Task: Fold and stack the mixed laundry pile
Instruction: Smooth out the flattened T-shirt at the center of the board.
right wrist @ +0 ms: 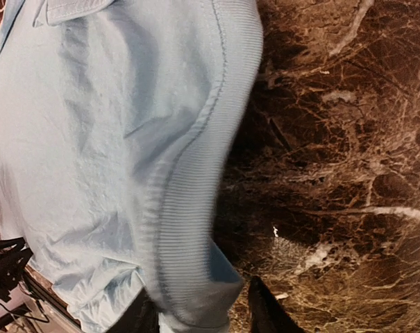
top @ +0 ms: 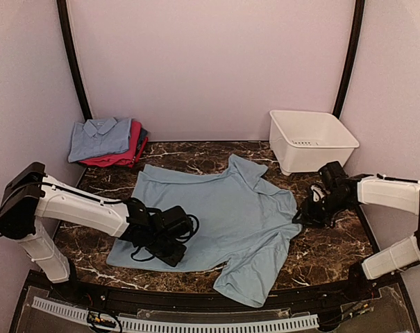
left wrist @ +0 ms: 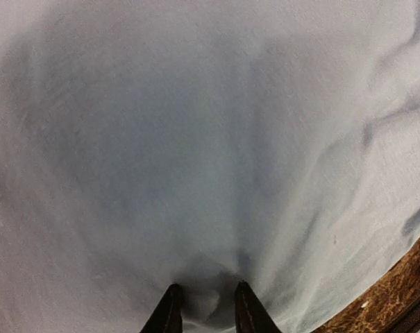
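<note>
Shirt (top: pixel 216 215) spread flat for folding, stack (top: pixel 109 141) waiting behind it.
Left gripper (left wrist: pixel 204 313) is part open over shirt's body; right gripper (right wrist: pixel 203 312) straddles its ribbed collar, grip uncertain.

pale blue collared shirt (top: pixel 216 215) spread flat mid-table; folded blue and pink stack (top: pixel 107 141) back-left.

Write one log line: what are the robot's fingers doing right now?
left fingers: part open over blue shirt | right fingers: around collar | folded stack: back left
</note>
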